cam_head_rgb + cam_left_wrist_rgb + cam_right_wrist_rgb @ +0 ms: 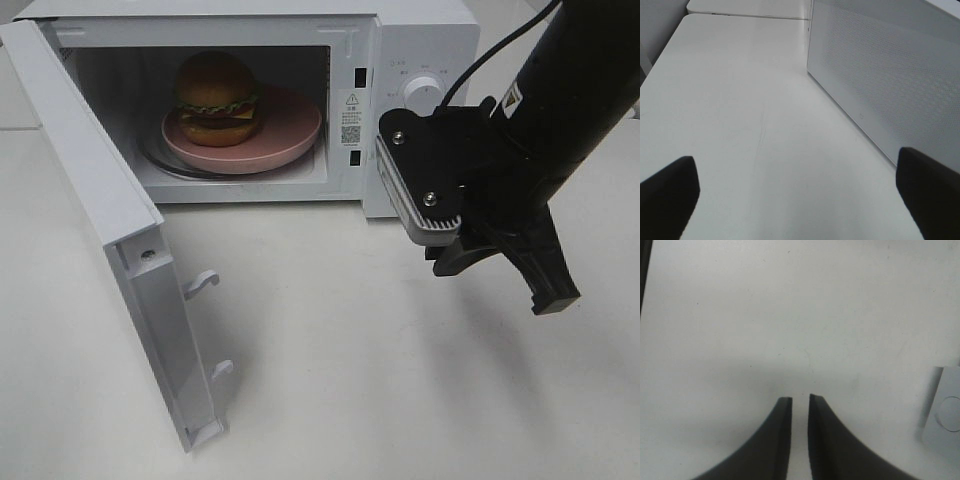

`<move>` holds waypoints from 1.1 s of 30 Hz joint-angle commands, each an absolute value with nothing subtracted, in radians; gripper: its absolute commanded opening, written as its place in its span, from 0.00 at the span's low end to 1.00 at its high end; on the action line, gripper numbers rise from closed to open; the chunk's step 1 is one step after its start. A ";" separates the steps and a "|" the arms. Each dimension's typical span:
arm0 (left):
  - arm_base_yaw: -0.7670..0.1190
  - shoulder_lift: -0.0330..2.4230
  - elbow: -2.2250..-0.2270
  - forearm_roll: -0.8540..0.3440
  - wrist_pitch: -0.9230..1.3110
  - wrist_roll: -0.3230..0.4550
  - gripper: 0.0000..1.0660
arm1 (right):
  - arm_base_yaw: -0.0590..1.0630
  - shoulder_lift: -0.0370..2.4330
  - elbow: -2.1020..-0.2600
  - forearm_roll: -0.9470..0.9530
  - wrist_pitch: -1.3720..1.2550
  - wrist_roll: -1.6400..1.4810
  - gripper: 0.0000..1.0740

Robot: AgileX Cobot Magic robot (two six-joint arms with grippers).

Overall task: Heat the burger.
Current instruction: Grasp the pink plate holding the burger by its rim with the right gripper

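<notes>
The burger (216, 95), with a golden-brown bun, sits on a pink plate (295, 130) inside the white microwave (420, 40). The microwave's door (100, 230) stands swung wide open to the left. My right gripper (545, 290) hangs above the table in front of the microwave's control panel, well clear of the burger. In the right wrist view its fingers (800, 400) are a narrow gap apart with nothing between them. My left gripper (795, 172) is wide open and empty over bare table, beside the microwave's perforated side wall (880, 80). The left arm is out of the exterior view.
A round dial (424, 95) sits on the microwave's panel at the right of the cavity. The open door juts toward the front left of the white table (350, 380). A white panel corner with a round outline (942, 407) shows in the right wrist view.
</notes>
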State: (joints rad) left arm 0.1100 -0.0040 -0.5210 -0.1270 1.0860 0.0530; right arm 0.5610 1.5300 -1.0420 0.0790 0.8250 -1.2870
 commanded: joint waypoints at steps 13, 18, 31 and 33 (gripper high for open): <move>0.113 -0.022 -0.517 -0.126 1.072 0.048 0.94 | 0.655 1.529 -1.049 -0.127 0.639 -1.169 0.88; 0.113 -0.022 -0.517 -0.126 1.072 0.048 0.94 | 0.655 1.561 -1.075 -0.134 0.620 -1.170 0.87; 0.113 -0.022 -0.517 -0.126 1.072 0.048 0.94 | 0.682 1.728 -1.220 -0.175 0.507 -1.173 0.84; 0.113 -0.022 -0.517 -0.126 1.072 0.048 0.94 | 0.690 1.766 -1.251 -0.182 0.475 -1.173 0.83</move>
